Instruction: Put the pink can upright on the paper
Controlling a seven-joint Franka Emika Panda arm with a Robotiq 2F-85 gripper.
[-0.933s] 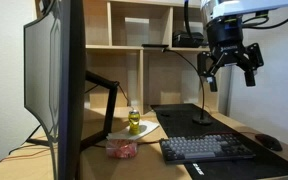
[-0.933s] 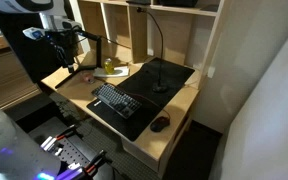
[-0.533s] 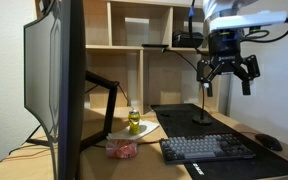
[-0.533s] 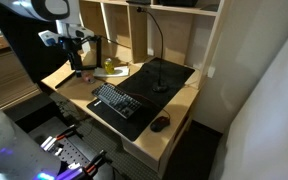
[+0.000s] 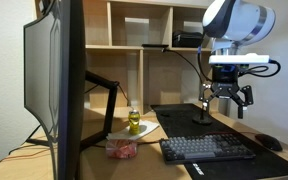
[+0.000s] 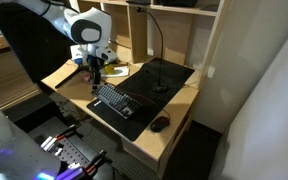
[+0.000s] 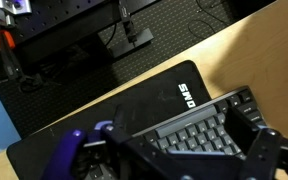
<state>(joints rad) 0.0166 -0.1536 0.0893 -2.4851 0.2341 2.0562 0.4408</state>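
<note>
in an exterior view the gripper [image 5: 227, 98] hangs empty, its claw spread, over the black mat [image 5: 184, 115]. the pink can [image 5: 122, 150] seems to lie on its side far left, just beside the paper [image 5: 147, 129]. this is the approach step; next it must go left and down to the can. in an exterior view the paper [image 6: 114, 71] shows, but i cannot find the can. the wrist view shows only the keyboard [image 7: 199, 125].
</note>
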